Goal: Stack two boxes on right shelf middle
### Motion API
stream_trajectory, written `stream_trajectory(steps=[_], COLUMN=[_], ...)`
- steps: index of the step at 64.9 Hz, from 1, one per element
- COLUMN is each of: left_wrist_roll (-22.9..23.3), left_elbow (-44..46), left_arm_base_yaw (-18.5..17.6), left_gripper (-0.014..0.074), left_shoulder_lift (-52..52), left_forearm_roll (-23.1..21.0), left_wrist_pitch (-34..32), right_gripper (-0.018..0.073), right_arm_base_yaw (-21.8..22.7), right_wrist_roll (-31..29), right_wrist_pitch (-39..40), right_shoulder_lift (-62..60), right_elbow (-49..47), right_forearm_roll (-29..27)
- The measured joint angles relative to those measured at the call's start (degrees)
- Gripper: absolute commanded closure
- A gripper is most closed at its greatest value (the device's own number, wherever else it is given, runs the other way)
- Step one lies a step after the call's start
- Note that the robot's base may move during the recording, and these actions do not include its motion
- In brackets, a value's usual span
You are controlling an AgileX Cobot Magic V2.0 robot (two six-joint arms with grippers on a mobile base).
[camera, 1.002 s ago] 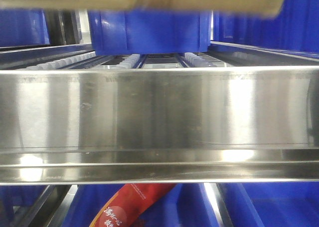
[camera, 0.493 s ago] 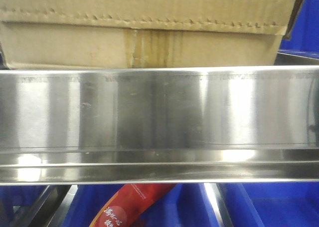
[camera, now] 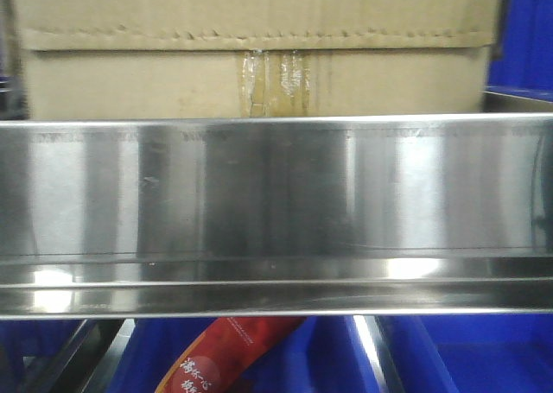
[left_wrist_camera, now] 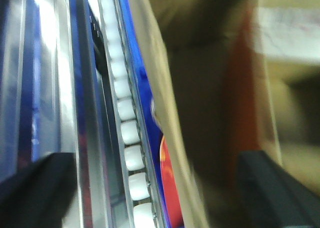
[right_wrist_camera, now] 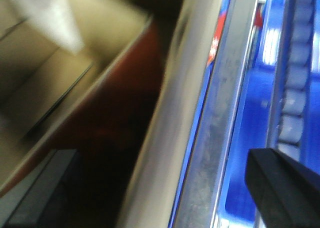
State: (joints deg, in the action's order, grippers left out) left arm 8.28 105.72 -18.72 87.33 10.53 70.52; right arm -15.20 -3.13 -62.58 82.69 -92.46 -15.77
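Behind the shiny stainless-steel shelf lip (camera: 276, 194), a wide brown cardboard box (camera: 259, 47) fills twelve o'clock; both my jaws gape, fingers (left_wrist_camera: 37, 188) wide apart.

The box (camera: 259, 47) stands on the shelf (camera: 276, 203) just behind its front lip, bins (camera: 518, 39) lie to its right, and a packet (camera: 220, 358) lies below the shelf.

I see matt brown corrugated cardboard box (camera: 259, 56) with glossy tape on its seam, mirror-bright brushed steel shelf (camera: 276, 194) lip, white plastic rollers (left_wrist_camera: 131, 133), glossy blue plastic bin (camera: 467, 358).
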Motion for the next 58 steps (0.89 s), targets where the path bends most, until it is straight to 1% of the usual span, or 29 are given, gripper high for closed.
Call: stream_trajectory(steps=[3,6,8,12,15,16,18,21,23,26,27,29,30,39,58], left_wrist_roll=[0.0,0.0,0.0,0.0,0.0,0.0,0.0,0.0,0.0,0.0,0.0,0.0,0.0,-0.1,-0.1], left_elbow=[0.0,0.0,0.0,-0.5,-1.2,-1.6,-2.8,-5.0,-7.0,-10.7,-11.7,-13.7,-14.8,-25.8,-52.1], left_arm_base_yaw=[0.0,0.0,0.0,0.0,0.0,0.0,0.0,0.0,0.0,0.0,0.0,0.0,0.0,0.0,0.0], left_gripper=[0.0165,0.0181,0.0195,0.0244,0.0295,0.0316,0.037,0.047,0.0523,0.0626,0.0651,0.07,0.0707,0.0708,0.0708], left_shoulder_lift=[-1.3,-2.8,-3.7,-5.7,-7.4,-8.0,-9.6,-12.1,-13.9,-17.0,-17.7,-19.3,-20.0,-28.4,-49.3], left_forearm_roll=[0.0,0.0,0.0,0.0,0.0,0.0,0.0,0.0,0.1,0.1,0.1,0.1,0.1,0.1,0.1], left_wrist_pitch=[0.0,0.0,0.0,-0.1,-0.2,-0.2,-0.2,-0.2,-0.4,-1.7,-2.2,-3.6,-4.2,-11.6,-30.4], right_gripper=[-0.0001,0.0026,0.0056,0.0156,0.0245,0.0295,0.0364,0.0504,0.0571,0.0698,0.0725,0.0727,0.0727,0.0727,0.0727], right_arm_base_yaw=[0.0,0.1,0.1,0.1,0.1,0.1,0.1,0.1,0.1,0.1,0.1,0.1,0.1,0.1,0.1], right_wrist_roll=[0.0,0.0,0.0,0.0,-0.4,-0.5,-0.9,-1.3,-1.5,-1.9,-2.0,-2.1,-2.2,-2.9,-5.5], right_wrist_pitch=[0.7,0.8,0.8,0.7,0.7,0.5,0.6,0.5,0.7,1.4,1.6,2.1,2.4,6.3,20.3], right_shoulder_lift=[-1.4,-2.6,-3.6,-5.6,-7.4,-8.0,-9.4,-11.5,-12.7,-15.3,-16.0,-17.7,-18.4,-25.5,-43.3], right_elbow=[0.0,0.0,0.0,0.0,0.0,0.0,0.0,0.2,0.7,2.0,2.5,3.6,4.2,12.8,39.9], right_forearm_roll=[0.0,0.0,0.0,0.2,0.5,0.7,1.1,1.7,2.3,3.1,3.4,3.8,3.9,4.5,4.7])
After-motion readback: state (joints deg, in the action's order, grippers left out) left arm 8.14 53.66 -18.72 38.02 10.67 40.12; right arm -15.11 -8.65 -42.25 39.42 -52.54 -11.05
